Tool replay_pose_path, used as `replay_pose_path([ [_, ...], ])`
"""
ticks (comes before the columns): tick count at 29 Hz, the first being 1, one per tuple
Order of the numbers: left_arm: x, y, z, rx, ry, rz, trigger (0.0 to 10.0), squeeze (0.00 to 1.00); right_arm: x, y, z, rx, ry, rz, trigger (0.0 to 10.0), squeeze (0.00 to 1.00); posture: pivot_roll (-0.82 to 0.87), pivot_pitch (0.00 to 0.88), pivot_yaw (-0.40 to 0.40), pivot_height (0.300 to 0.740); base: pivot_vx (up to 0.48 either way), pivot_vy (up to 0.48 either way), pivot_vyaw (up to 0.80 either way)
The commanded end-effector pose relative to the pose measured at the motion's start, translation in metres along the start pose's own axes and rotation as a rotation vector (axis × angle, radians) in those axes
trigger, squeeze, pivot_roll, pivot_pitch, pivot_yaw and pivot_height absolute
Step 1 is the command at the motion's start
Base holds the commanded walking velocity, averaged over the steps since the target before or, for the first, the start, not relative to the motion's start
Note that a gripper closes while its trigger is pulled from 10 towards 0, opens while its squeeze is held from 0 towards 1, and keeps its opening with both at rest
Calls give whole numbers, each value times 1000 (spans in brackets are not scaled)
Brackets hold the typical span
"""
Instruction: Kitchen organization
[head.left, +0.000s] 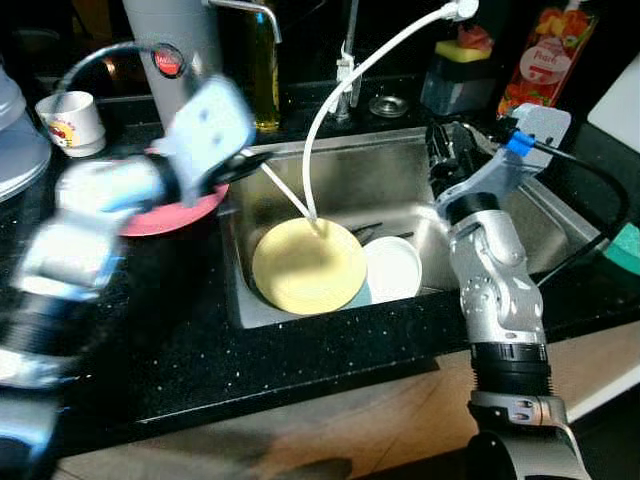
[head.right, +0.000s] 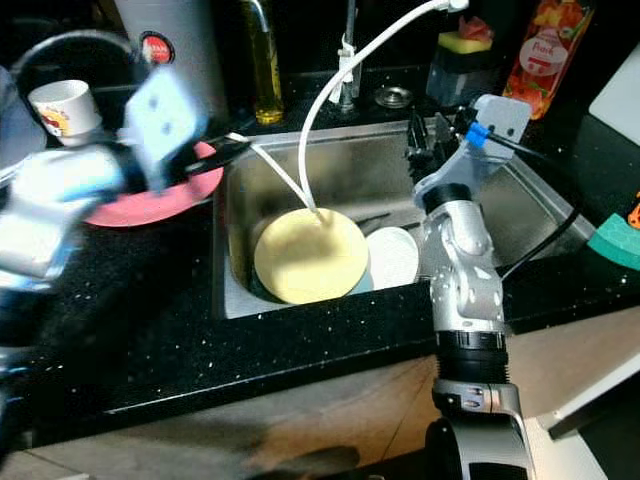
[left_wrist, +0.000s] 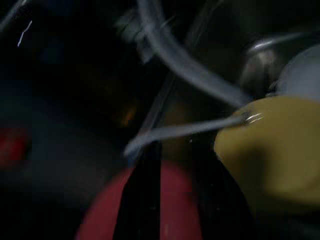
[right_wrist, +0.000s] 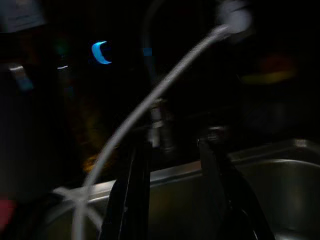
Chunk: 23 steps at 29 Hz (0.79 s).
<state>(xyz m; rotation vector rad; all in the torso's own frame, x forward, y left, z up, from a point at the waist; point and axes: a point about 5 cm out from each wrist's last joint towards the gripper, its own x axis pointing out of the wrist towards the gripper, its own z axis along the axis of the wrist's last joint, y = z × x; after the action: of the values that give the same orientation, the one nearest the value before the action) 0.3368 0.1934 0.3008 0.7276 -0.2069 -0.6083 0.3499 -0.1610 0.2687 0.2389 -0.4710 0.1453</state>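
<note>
Sink (head.left: 400, 165) holds 1 yellow plate (head.left: 308, 266), perhaps 1 white bowl (head.left: 393, 268).

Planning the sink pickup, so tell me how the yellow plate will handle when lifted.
The yellow plate looks rigid and thin, so probably light. It leans tilted in the sink against the white plate, so it may slide when nudged. Its smooth, possibly wet surface could slip between fingers. It may chip if dropped.

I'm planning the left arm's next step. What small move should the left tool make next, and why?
Probably ease on toward the yellow plate leaning in the sink: the left tool sits at the sink's rim over the red plate, short of it; blur hides its fingers.
</note>
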Motion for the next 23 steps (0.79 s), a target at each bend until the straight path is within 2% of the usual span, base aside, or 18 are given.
replay_pose_path([
  [1, -5, 18, -10, -132, 73, 173, 10000, 0, -3, 8, 0, 13, -1, 66, 10000, 122, 150, 60, 23, 740, 0, 0, 0],
  [2, -5, 18, -10, -132, 73, 173, 10000, 0, -3, 8, 0, 13, -1, 66, 10000, 122, 150, 60, 23, 740, 0, 0, 0],
  [3, -10, 33, -18, -283, 105, 338, 10000, 0, -5, 16, 0, 22, -5, 125, 10000, 122, 156, 65, 26, 740, 0, 0, 0],
  [4, -10, 33, -18, -283, 105, 338, 10000, 0, -5, 16, 0, 22, -5, 125, 10000, 122, 156, 65, 26, 740, 0, 0, 0],
  [5, -17, 45, -29, -425, 140, 494, 10000, 0, -7, 24, 0, 31, -8, 183, 10000, 122, 156, 65, 26, 740, 0, 0, 0],
  [6, -32, 57, -51, -688, 179, 731, 10000, 0, -10, 38, 0, 21, -7, 284, 10000, 118, 161, 71, 19, 740, 0, 0, 0],
  [7, -32, 57, -51, -688, 179, 731, 10000, 0, -10, 38, 0, 21, -7, 284, 10000, 118, 161, 71, 19, 740, 0, 0, 0],
  [8, -41, 59, -65, -827, 191, 835, 10000, 0, -12, 45, -1, -1, -1, 341, 10000, 122, 158, 74, 14, 740, 0, 0, 0],
  [10, -43, 59, -68, -863, 194, 855, 10000, 0, -13, 47, -1, -7, 1, 357, 10000, 122, 158, 74, 14, 740, 0, 0, 0],
  [12, -45, 56, -75, -939, 209, 913, 10000, 0, -14, 49, 0, 0, -2, 379, 10000, 122, 157, 78, 9, 740, 0, 0, 0],
  [13, -45, 56, -75, -939, 209, 913, 10000, 0, -14, 49, 0, 0, -2, 379, 10000, 122, 157, 78, 9, 740, 0, 0, 0],
  [14, -46, 53, -79, -1003, 231, 933, 10000, 75, -14, 49, 1, 4, -5, 384, 10000, 118, 157, 78, 9, 740, 0, 0, 0],
  [15, -46, 49, -83, -1066, 251, 955, 10000, 451, -14, 49, 2, 6, -8, 387, 10000, 125, 154, 81, 9, 740, 0, 0, 0],
  [16, -46, 49, -83, -1066, 251, 955, 10000, 451, -14, 49, 2, 6, -8, 387, 10000, 125, 154, 81, 9, 740, 0, 0, 0],
  [17, -44, 39, -92, -1179, 312, 983, 10000, 886, -15, 49, 3, 17, -10, 395, 10000, 122, 154, 81, 9, 740, 0, 0, 0],
  [18, -44, 35, -95, -1220, 333, 995, 10000, 1000, -15, 50, 3, 22, -8, 412, 10000, 122, 154, 81, 9, 740, 0, 0, 0],
  [19, -43, 31, -98, -1270, 366, 1007, 10000, 1000, -18, 53, 2, 14, 5, 451, 10000, 122, 154, 81, 9, 740, 0, 0, 0],
  [23, -42, 26, -102, -1340, 405, 1014, 10000, 1000, -23, 59, -3, -36, 36, 528, 10000, 114, 149, 84, 9, 740, 0, 0, 0],
])
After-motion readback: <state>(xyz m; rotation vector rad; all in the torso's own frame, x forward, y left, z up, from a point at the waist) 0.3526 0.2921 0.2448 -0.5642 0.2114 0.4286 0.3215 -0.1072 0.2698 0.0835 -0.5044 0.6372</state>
